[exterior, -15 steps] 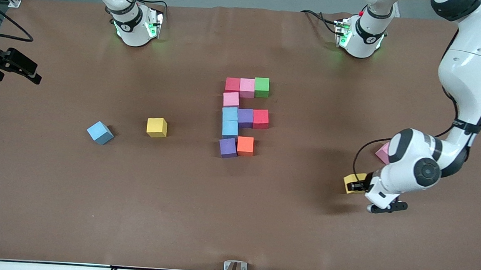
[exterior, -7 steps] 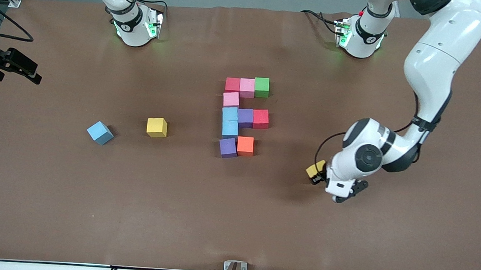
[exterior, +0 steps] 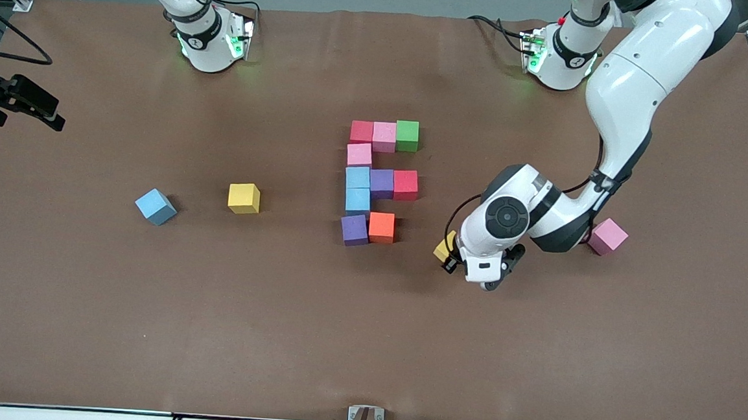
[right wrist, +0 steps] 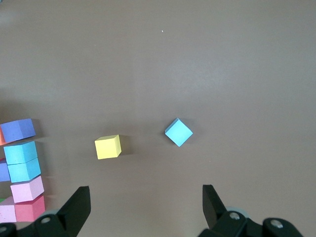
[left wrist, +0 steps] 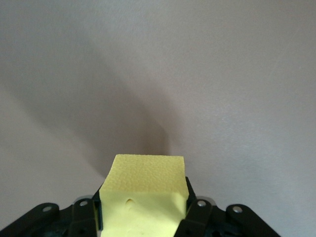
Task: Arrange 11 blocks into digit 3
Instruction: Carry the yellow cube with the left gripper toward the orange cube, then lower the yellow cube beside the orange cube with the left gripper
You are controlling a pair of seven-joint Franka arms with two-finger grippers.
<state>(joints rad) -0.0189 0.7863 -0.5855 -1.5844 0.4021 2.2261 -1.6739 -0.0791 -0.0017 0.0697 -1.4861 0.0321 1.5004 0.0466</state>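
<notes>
Yellow block [exterior: 443,248] in left gripper [exterior: 450,259], seemingly airborne

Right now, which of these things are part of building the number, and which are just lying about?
In the job:
- ten-block figure, mid-table
- yellow block, held by the shut left gripper above the table near the figure

Lying about:
- loose yellow block and loose blue block, toward the right arm's end
- loose pink block, toward the left arm's end
- right gripper, open, idle overhead

Sitting mid-table: cluster of blocks [exterior: 379,181]. Lying toward right arm's end: two loose blocks [exterior: 243,198]. Lying toward left arm's end: single block [exterior: 607,236].
</notes>
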